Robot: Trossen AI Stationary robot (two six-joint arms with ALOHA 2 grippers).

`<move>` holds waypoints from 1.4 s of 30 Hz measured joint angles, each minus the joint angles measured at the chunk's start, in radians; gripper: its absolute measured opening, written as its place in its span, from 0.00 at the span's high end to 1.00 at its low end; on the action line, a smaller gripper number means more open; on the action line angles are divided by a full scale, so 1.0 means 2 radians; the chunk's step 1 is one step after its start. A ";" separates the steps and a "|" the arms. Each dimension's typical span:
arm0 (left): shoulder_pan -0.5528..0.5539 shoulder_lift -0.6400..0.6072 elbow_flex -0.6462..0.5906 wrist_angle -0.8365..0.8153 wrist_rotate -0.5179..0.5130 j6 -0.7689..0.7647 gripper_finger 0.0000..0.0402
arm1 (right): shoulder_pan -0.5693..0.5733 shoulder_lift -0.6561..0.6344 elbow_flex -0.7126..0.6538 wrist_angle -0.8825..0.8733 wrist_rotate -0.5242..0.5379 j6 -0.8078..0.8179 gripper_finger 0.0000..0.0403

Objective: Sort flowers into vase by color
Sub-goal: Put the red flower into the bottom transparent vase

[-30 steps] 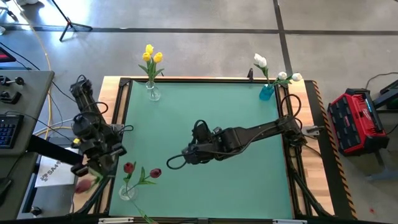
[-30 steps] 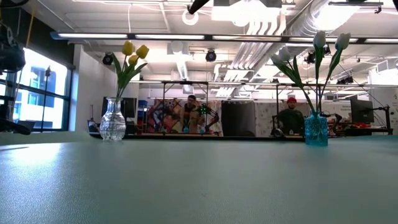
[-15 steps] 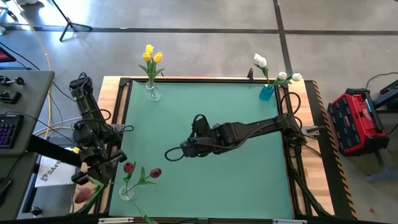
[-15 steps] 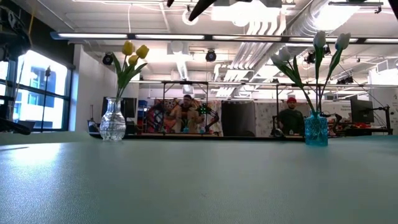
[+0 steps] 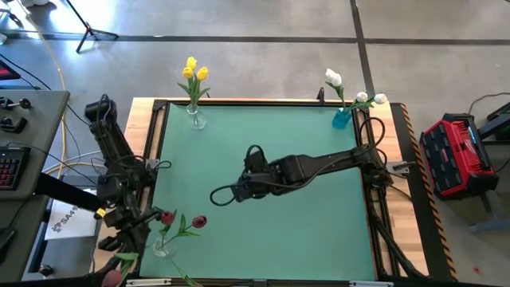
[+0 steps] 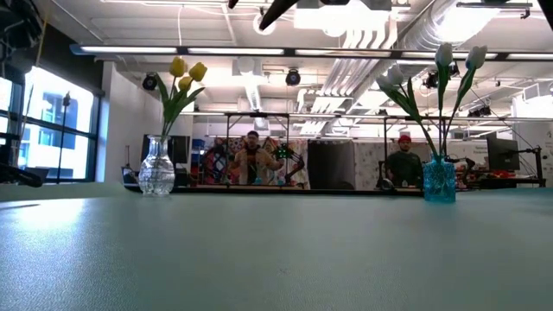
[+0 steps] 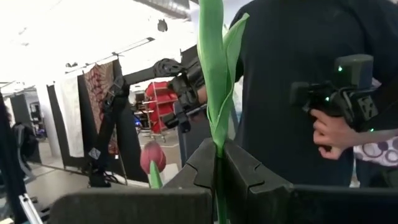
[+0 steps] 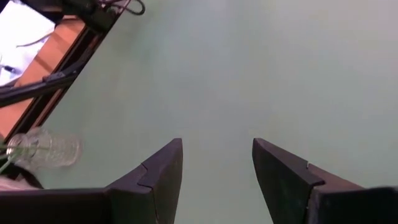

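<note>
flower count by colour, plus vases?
Yellow tulips: 3
White tulips: 3
Dark red tulips: 3, one clamped in the left gripper off the table's edge
Vases: 3
Total: 9 flowers, 3 vases

Two vases (image 5: 195, 119) (image 5: 341, 118) stand at the table's (image 5: 263, 231) far edge, a third vase (image 5: 162, 246) at its near-left corner.

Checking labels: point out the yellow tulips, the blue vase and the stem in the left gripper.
yellow tulips (image 5: 194, 70), high view, flower heads
blue vase (image 6: 438, 180), low view, body
stem (image 7: 213, 81), left wrist view, leaf above the fingers
</note>
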 joint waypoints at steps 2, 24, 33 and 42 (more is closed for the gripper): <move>0.000 0.015 0.000 0.010 -0.001 0.002 1.00 | 0.000 0.000 0.000 0.000 -0.007 0.000 0.55; -0.036 0.121 -0.101 0.222 -0.086 -0.031 1.00 | 0.004 0.000 0.000 0.003 -0.048 -0.043 0.55; -0.036 0.122 -0.101 0.159 -0.089 -0.074 1.00 | 0.034 0.018 0.001 0.045 -0.140 -0.055 0.55; -0.036 0.122 -0.101 0.142 -0.126 -0.118 1.00 | 0.080 0.074 0.001 0.109 -0.141 -0.166 0.55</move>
